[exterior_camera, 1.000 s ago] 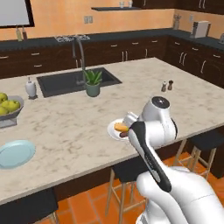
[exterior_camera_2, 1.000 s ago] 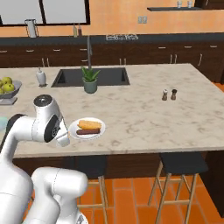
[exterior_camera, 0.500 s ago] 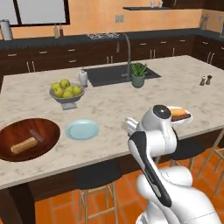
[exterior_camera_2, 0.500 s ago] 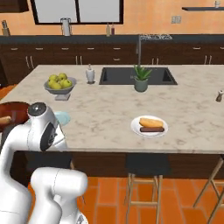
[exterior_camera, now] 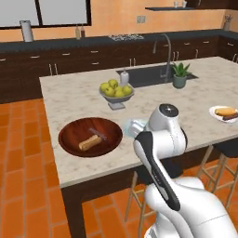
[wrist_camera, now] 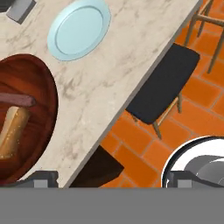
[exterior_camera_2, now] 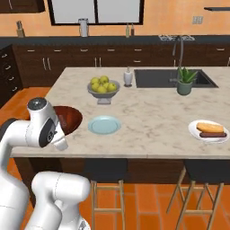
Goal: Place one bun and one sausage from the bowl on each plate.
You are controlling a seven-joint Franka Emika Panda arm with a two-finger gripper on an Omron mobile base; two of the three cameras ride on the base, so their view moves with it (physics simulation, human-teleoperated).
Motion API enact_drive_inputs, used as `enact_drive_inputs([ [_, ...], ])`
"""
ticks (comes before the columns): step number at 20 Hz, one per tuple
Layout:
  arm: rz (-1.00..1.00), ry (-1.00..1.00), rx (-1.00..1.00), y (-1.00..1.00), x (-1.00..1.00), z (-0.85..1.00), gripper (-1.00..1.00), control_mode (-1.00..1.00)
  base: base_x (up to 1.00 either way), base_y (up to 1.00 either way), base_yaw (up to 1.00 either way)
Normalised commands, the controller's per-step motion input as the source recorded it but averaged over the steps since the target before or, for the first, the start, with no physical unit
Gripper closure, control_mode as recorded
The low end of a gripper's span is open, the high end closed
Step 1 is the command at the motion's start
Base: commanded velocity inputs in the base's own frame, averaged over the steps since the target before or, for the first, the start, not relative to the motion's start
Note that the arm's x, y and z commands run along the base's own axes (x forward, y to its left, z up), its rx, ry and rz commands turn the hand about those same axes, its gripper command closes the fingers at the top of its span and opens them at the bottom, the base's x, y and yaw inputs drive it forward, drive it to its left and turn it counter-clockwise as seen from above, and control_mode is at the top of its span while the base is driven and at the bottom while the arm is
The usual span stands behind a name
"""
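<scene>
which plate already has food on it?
The white plate at the counter's far right: it holds a bun and a sausage. The pale blue plate, beside the wooden bowl, is bare.

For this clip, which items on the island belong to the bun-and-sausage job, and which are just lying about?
Job items:
- wooden bowl holding one bun and one sausage
- pale blue plate, bare
- white plate, already carrying a bun and a sausage

Lying about:
- grey fruit bowl
- potted plant
- soap bottle
- sink
</scene>
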Motion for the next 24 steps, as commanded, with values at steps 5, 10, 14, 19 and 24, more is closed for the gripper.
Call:
enact_drive_inputs([
  [5,0.00,0.00,0.00,0.00,0.00,0.00,-1.00,1.00,0.67,0.30,-0.08],
  [10,0.00,0.00,0.00,0.00,0.00,0.00,-1.00,-1.00,0.44,0.00,0.00],
  [14,0.17,-0.02,-0.01,0.07,0.31,0.04,-1.00,-1.00,0.00,0.00,0.00],
  [19,0.45,0.08,-0.19,0.59,0.51,-0.04,-1.00,-1.00,0.00,0.00,0.00],
  [24,-0.05,0.26,-0.19,0.97,0.42,-0.31,-1.00,-1.00,0.00,0.00,0.00],
])
